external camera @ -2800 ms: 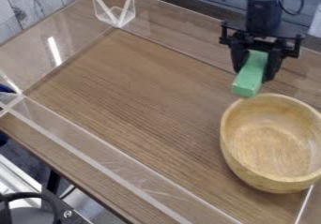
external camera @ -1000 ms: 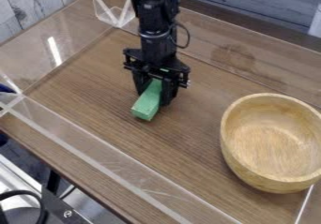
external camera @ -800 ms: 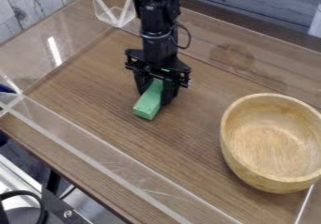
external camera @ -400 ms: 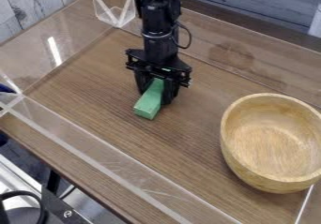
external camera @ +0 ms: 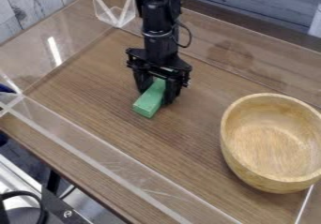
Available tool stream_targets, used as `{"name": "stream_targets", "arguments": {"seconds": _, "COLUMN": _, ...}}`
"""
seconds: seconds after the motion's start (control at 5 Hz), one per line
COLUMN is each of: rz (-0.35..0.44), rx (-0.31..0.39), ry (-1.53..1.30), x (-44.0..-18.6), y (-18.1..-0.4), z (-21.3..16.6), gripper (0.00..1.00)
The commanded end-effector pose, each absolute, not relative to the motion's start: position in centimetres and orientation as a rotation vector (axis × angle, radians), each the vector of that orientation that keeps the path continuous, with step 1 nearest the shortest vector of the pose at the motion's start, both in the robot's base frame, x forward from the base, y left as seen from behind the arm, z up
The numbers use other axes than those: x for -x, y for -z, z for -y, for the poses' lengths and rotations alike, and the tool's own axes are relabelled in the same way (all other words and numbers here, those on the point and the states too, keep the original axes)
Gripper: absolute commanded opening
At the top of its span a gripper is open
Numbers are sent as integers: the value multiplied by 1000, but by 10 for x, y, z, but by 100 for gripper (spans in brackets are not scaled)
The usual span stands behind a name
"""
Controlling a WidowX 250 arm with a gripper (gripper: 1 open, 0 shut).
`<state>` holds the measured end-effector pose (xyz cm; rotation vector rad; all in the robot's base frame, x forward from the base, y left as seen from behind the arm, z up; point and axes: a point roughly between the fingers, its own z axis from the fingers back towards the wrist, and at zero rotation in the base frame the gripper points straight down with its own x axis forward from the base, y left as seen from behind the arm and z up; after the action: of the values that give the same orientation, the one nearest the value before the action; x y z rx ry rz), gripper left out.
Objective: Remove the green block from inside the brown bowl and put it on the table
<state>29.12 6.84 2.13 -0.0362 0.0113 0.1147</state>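
The green block [external camera: 150, 102] lies tilted on the table [external camera: 88, 92], left of centre, with its lower end on the wood. My gripper [external camera: 158, 85] points straight down over it, and its black fingers [external camera: 134, 76] clasp the block's upper end on both sides. No gap shows between the fingers and the block. The brown bowl [external camera: 269, 141] stands at the right front with nothing inside it, well apart from the block and the gripper.
Low clear acrylic walls [external camera: 75, 139] edge the tabletop, and a clear angled bracket [external camera: 115, 12] sits at the back left corner. Open wood lies between the block and the bowl.
Early on the gripper held the block above the table beside the bowl; it now holds it at table level, left of centre. Over the last second the block has shifted and turned a little.
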Motion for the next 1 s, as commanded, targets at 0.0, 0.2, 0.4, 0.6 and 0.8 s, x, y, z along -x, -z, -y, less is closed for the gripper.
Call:
{"name": "stream_targets", "arguments": {"seconds": 0.0, "rz": 32, "rx": 30, "ry": -127, "x": -299, "y": -37, "z": -74, "gripper": 100}}
{"name": "stream_targets", "arguments": {"seconds": 0.2, "rz": 35, "rx": 37, "ry": -132, "x": -297, "y": -45, "z": -74, "gripper": 100}}
{"name": "stream_targets", "arguments": {"seconds": 0.4, "rz": 37, "rx": 44, "ry": -136, "x": -295, "y": -53, "z": -74, "gripper": 100}}
{"name": "stream_targets", "arguments": {"seconds": 0.6, "rz": 37, "rx": 47, "ry": -141, "x": -293, "y": -58, "z": -74, "gripper": 100}}
{"name": "stream_targets", "arguments": {"seconds": 0.8, "rz": 81, "rx": 63, "ry": -142, "x": -296, "y": -82, "z": -73, "gripper": 100}}
